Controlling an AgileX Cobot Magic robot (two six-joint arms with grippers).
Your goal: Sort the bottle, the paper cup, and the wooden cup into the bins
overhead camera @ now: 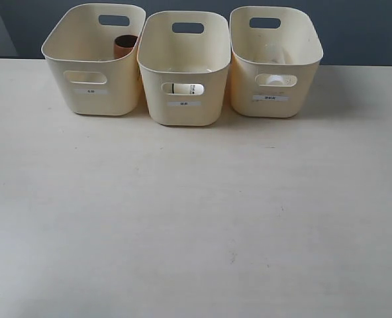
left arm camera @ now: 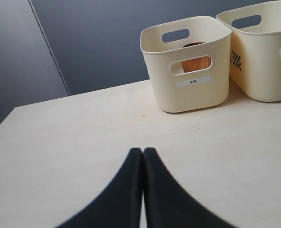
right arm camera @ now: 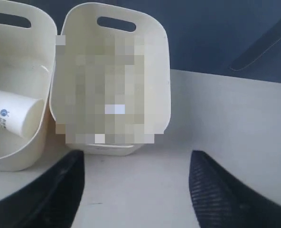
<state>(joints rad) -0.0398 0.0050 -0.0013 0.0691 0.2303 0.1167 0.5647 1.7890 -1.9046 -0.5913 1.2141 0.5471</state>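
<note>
Exterior view, pale table (overhead camera: pixel 196 218), dark wall (overhead camera: pixel 361 33), left pincer (left arm camera: pixel 142 151) closed, right pincer (right arm camera: pixel 136 161) agape, empty.

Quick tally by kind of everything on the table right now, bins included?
Bins: 3
Wooden cup: 1, in the left bin
Paper cup: 1, in the middle bin
Bottle: 0 identifiable; a pale shape shows behind the right bin's cut-out
Total: 5

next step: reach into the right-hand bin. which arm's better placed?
Right. The right hand is open, and the right-hand bin sits straight ahead of it in its wrist view. The left hand is shut and faces the left bin, which holds the wooden cup.
</note>
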